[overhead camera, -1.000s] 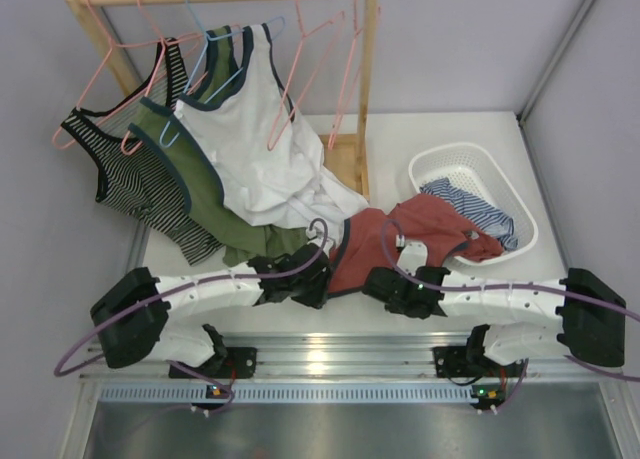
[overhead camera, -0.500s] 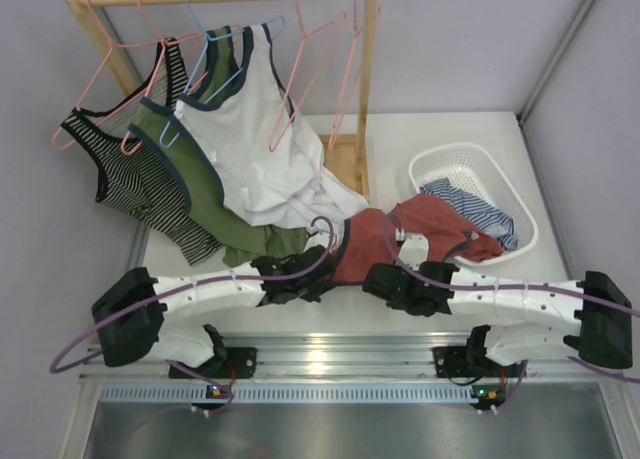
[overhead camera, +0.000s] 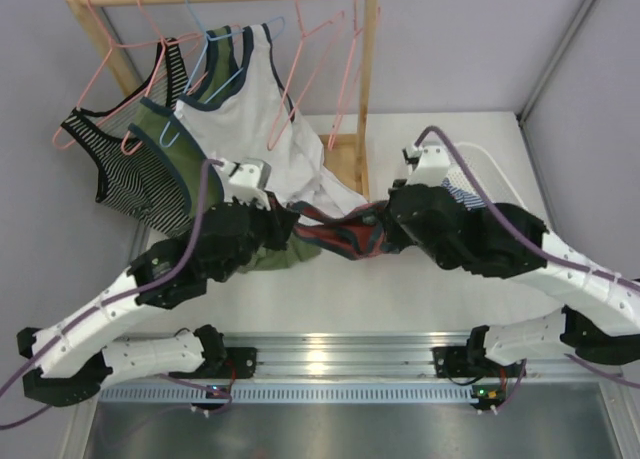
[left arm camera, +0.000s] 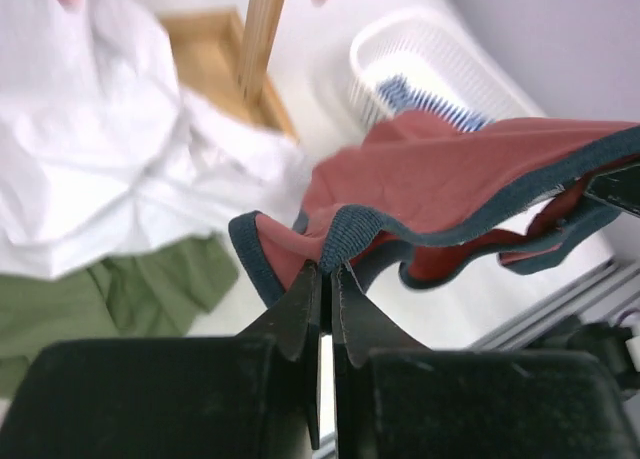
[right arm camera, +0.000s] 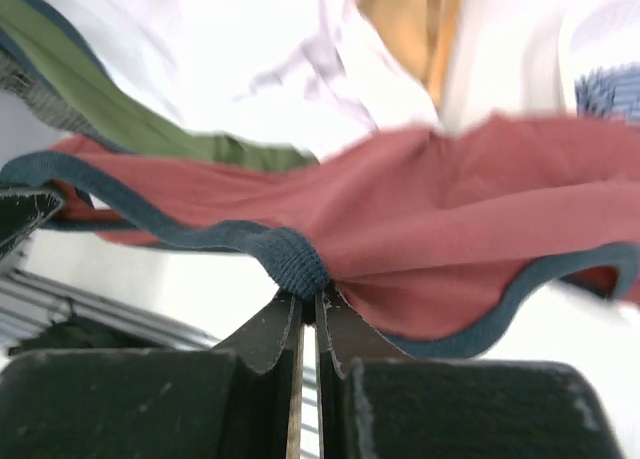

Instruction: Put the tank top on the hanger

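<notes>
We see the tank top [overhead camera: 340,231] stretched as a rumpled band between the two grippers, in front of the wooden rack [overhead camera: 365,99] and above the white tabletop [overhead camera: 400,299]. The left gripper [overhead camera: 283,225] holds its left end and the right gripper [overhead camera: 378,223] holds its right end.

From the left wrist, we find the left gripper [left arm camera: 322,271] pressed together on a fold of the dark navy trim, with the rust-red cloth [left arm camera: 440,179] running away to the right and loops of trim hanging below it. From the right wrist, the right gripper [right arm camera: 308,304] is likewise pinching a bunched bit of navy trim, and the red cloth [right arm camera: 450,219] spreads to both sides above its fingers.

Behind the shirt, on the rack's rail, hang a white tank top [overhead camera: 240,119], an olive-green tank top [overhead camera: 170,149] and a striped tank top [overhead camera: 115,169]. A bare pink hanger [overhead camera: 298,59] hangs from the rail just right of the white one, well above the shirt and not touching it. A white basket [left arm camera: 420,59] with striped cloth inside stands on the tabletop to the right, largely hidden by the right arm in the top view.
</notes>
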`<state>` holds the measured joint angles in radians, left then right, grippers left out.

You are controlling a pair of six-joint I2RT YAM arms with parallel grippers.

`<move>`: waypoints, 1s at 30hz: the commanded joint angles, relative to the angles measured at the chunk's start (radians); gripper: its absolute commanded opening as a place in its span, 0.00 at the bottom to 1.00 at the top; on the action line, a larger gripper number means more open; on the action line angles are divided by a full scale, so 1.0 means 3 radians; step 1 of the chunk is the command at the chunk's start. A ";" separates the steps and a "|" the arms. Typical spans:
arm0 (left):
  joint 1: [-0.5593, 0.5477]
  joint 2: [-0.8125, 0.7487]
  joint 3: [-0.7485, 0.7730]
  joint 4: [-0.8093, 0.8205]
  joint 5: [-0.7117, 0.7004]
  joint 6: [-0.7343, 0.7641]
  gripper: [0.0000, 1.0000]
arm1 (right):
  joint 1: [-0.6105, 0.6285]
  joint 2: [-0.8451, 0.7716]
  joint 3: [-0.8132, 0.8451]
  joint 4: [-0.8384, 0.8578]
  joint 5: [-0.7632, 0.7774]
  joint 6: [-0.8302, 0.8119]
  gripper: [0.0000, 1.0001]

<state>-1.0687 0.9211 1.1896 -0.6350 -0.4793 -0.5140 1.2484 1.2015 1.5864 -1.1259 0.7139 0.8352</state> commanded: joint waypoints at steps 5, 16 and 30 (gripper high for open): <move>-0.0012 -0.0089 0.1024 -0.0052 -0.0263 0.0583 0.00 | 0.0032 0.0499 0.1633 0.0035 0.0193 -0.1371 0.00; -0.0012 -0.0084 0.1802 0.0444 -0.0269 0.1145 0.00 | -0.0234 0.0582 0.2239 0.0766 -0.0268 -0.2083 0.00; -0.0017 0.0197 0.2431 0.0583 -0.0345 0.1504 0.00 | -0.0331 0.0597 0.2295 0.1513 -0.0437 -0.2549 0.00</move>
<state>-1.0737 0.9596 1.8870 -0.5175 -0.5411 -0.1036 1.1782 1.3968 2.2410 -0.7521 0.5690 0.1261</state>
